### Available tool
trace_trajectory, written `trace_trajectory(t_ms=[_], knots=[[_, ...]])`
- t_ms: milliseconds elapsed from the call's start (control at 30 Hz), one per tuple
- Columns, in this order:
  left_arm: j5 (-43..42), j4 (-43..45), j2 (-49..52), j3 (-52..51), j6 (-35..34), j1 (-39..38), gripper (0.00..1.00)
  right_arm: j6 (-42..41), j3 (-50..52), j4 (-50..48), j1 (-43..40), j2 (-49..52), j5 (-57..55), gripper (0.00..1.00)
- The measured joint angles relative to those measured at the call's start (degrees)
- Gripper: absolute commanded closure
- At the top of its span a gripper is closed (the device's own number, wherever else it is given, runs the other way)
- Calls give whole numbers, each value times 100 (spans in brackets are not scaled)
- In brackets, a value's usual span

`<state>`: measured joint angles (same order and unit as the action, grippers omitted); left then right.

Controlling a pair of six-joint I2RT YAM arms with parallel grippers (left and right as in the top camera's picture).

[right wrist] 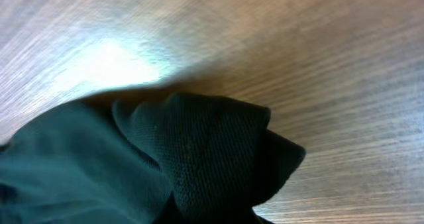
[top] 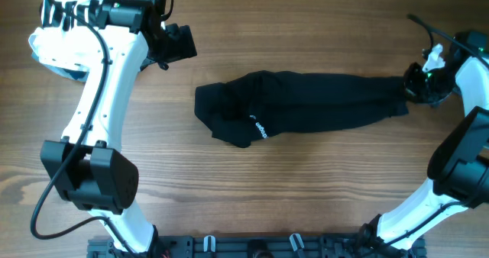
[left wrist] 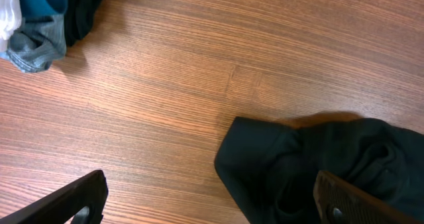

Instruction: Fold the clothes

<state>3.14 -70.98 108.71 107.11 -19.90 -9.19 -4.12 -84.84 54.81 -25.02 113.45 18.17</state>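
Observation:
The clothes [top: 306, 104] are a black garment lying crumpled and stretched left to right across the middle of the table, with a small white logo [top: 258, 127] near the left end. My right gripper [top: 416, 86] is shut on the garment's right end. In the right wrist view bunched black fabric [right wrist: 199, 158] fills the lower frame and hides the fingers. My left gripper [top: 179, 43] hovers open, up and to the left of the garment's left end. In the left wrist view its fingers [left wrist: 83, 197] stand wide apart, the right one over the black cloth [left wrist: 331, 158].
A pile of white, blue and grey pieces [left wrist: 33, 32] lies at the far left of the table, partly under the left arm [top: 99, 98]. Bare wood [top: 306, 189] surrounds the garment. A black rail [top: 252, 246] runs along the front edge.

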Motion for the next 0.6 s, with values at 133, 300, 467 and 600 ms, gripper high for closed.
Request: trace_trajectory(t_ms=[133,300,467,600], knots=[[0,76,0,0,0,0,0,149,-50,271,334,-66,81,96],[0,140,0,0,0,0,0,254,-52,483,1246,-133,114,96],[0,140,0,0,0,0,0,208,-52,457,2288,-136,136,96],[0,142,0,0,2,0,0,48,-52,363,2863,-136,133,96]])
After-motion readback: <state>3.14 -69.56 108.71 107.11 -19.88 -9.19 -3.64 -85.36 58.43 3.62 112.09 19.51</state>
